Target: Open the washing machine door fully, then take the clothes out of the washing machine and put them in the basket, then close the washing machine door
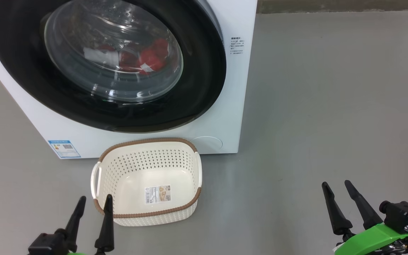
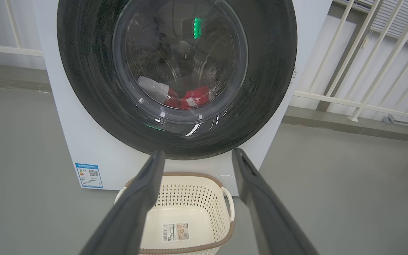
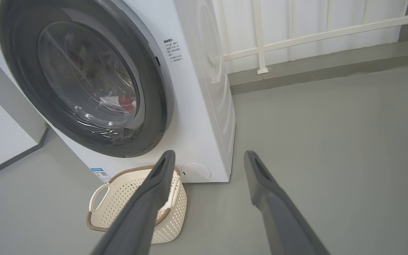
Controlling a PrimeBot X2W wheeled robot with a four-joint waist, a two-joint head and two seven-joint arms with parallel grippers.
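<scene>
The white washing machine [image 1: 225, 117] stands ahead with its round black-rimmed door [image 1: 197, 88] shut flat against the front. Behind the glass bowl lie red and white clothes [image 1: 151, 58], seen too in the left wrist view [image 2: 193, 99]. The cream basket [image 1: 147, 148] sits on the floor right before the machine, with nothing in it but a sticker. My left gripper [image 1: 94, 202] hovers open at the basket's near left corner. Well to the right over bare floor, my right gripper [image 1: 336, 186] is open and holds nothing.
Grey floor [image 1: 331, 106] spreads wide to the machine's right. A white railing [image 3: 296, 35] and a low kerb run behind and beside the machine. A blue label [image 1: 64, 148] sits low on the machine's front left.
</scene>
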